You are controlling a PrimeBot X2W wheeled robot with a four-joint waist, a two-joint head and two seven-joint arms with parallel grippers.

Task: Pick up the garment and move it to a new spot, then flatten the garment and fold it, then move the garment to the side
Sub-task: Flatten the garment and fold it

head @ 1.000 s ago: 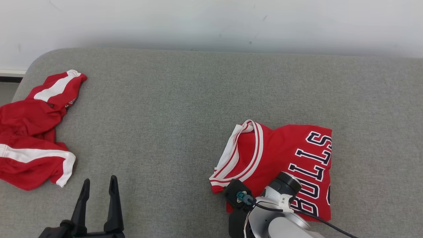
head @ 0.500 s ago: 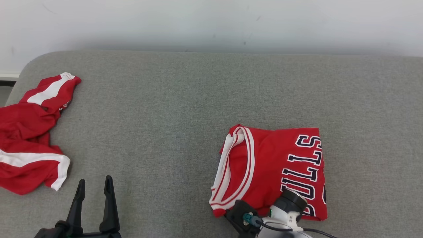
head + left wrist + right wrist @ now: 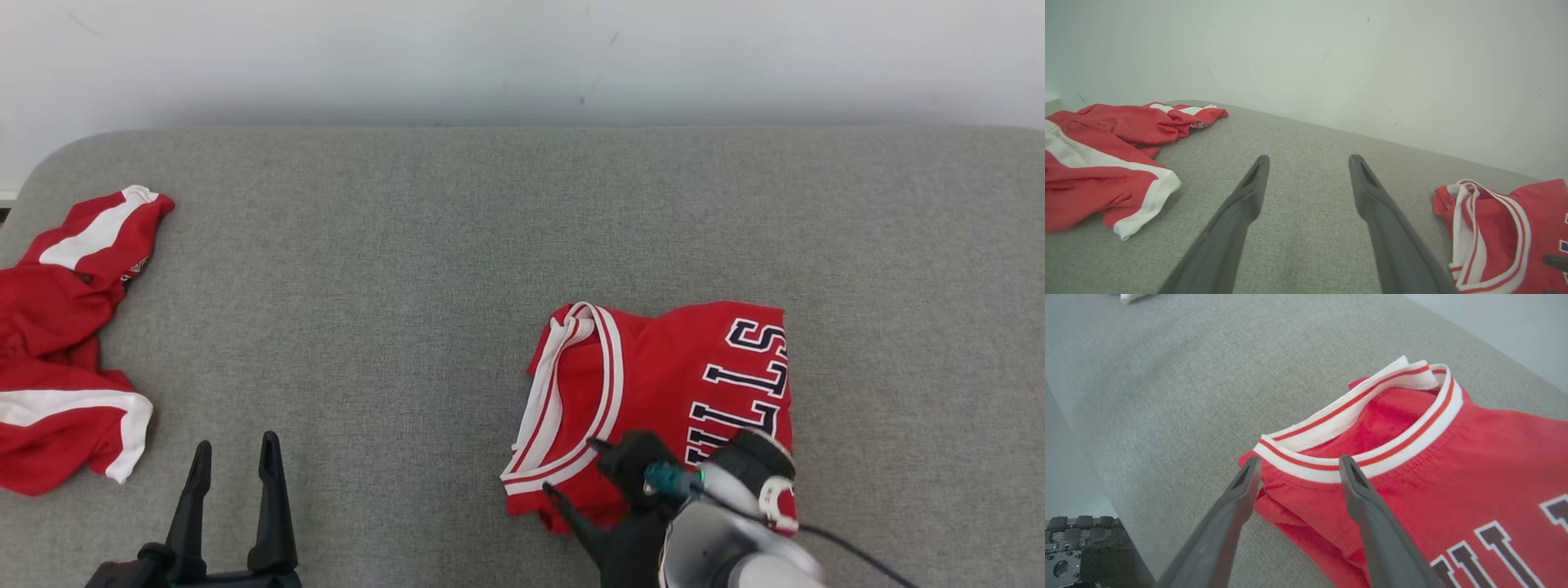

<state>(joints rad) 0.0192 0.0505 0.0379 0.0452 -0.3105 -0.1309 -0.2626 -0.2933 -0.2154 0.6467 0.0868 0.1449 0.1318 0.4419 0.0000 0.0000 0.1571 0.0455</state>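
The garment (image 3: 669, 376) is a red jersey with white-striped trim and dark lettering, lying folded on the grey cushion (image 3: 408, 286) right of centre. My right gripper (image 3: 569, 467) stands open over its near left corner. In the right wrist view the two fingers of the right gripper (image 3: 1299, 460) are spread above the striped collar edge of the garment (image 3: 1453, 457), with nothing clamped between them. My left gripper (image 3: 236, 443) is open over bare cushion at the lower left. In the left wrist view the left gripper (image 3: 1309, 157) is empty and the garment (image 3: 1494, 232) lies to its right.
A second red garment with white stripes (image 3: 57, 351) lies crumpled at the cushion's left edge, also at the left of the left wrist view (image 3: 1106, 163). A white wall (image 3: 522, 57) runs behind the cushion. Bare cushion lies between the two garments.
My right gripper has opened and let go of the jersey's near left corner. The head camera has shifted a little. The left gripper has stayed open in place.
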